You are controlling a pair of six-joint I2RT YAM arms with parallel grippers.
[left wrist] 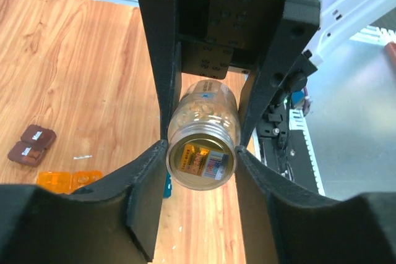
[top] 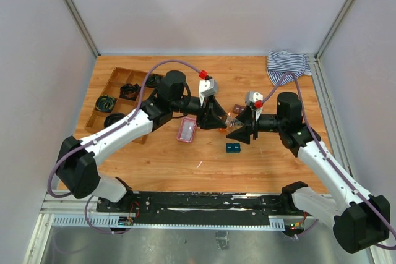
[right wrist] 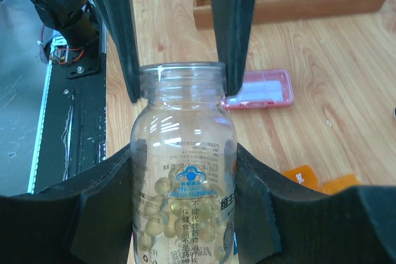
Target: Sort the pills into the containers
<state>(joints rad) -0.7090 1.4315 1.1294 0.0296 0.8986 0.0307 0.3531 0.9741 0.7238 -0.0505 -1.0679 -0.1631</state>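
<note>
Our right gripper [right wrist: 185, 153] clamps the body of the clear pill bottle [right wrist: 184, 109], and our left gripper [left wrist: 202, 153] is letting go of its open neck, above the middle of the wooden table [top: 185, 165]. We see the pink container [top: 187, 130] lying just left of them and the teal container [top: 232, 148] nearer. Pale walls [top: 204, 4] stand around.

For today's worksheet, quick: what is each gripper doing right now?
Left gripper: letting go of the pill bottle, at its neck.
Right gripper: closed around the pill bottle's body.
</note>
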